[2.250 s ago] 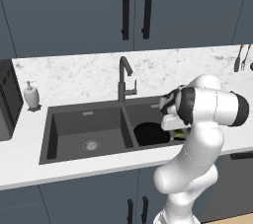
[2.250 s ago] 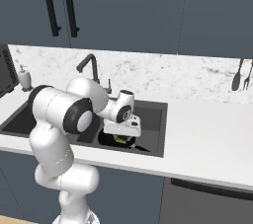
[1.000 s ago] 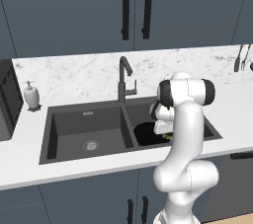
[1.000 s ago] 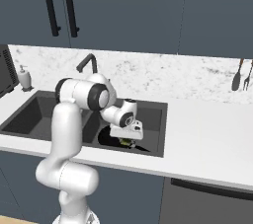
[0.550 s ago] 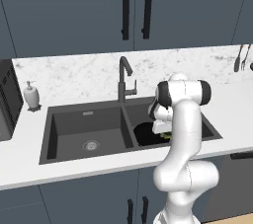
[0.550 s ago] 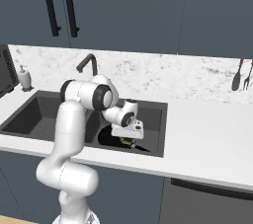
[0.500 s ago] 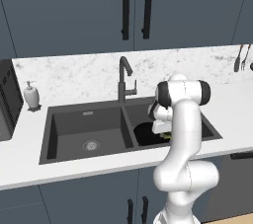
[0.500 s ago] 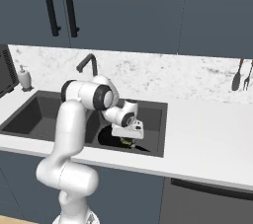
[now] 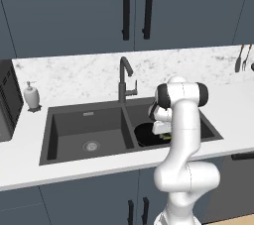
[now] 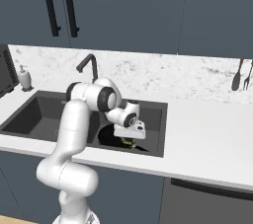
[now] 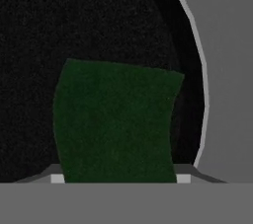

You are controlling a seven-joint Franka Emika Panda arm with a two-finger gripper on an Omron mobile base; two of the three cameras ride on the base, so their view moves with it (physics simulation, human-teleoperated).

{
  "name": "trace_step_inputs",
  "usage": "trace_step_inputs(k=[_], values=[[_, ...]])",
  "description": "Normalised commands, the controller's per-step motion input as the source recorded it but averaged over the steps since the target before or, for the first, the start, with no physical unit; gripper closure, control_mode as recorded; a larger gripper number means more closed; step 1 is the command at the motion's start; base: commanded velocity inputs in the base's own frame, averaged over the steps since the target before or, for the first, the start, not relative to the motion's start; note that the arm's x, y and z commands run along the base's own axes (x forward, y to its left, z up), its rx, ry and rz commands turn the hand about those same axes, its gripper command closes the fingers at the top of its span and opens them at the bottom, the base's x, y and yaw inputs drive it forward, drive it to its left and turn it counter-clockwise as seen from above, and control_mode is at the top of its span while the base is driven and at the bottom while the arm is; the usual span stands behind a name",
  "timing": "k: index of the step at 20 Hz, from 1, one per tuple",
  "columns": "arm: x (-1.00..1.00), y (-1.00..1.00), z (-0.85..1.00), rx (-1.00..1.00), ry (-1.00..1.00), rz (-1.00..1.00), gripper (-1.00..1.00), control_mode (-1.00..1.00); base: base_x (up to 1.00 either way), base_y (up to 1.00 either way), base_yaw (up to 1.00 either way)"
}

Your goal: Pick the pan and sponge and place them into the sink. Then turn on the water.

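Sponge [image 11: 116, 122] green side up between jaws, over pan [image 11: 74, 30].

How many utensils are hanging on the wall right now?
At least 3: a spatula, a fork and a third, partly cut off utensil hang side by side on the marble wall at the far right. Others beyond the frame edge may be hidden.

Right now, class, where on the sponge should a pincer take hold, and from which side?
Across its two opposite side edges, coming straight onto the dark green face. The sponge is a flat block with its green side toward the hand, over the pan, so its parallel edges suit the pincer, which grips it that way.
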Motion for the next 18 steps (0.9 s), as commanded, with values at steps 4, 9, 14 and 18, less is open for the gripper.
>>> trace_step_inputs(k=[4,9,14,18], values=[[0.24,0.00,-0.24,0.00,0.00,0.00,1.00,-1.00,0.00,0.00,0.00],[0.04,0.04,-0.10,0.00,0.00,0.00,-1.00,-1.00,0.00,0.00,0.00],[0.00,0.05,0.00,0.00,0.00,0.00,-1.00,-1.00,0.00,0.00,0.00],[-0.16,0.02,0.37,0.00,0.00,-0.06,-1.00,-1.00,0.00,0.00,0.00]])
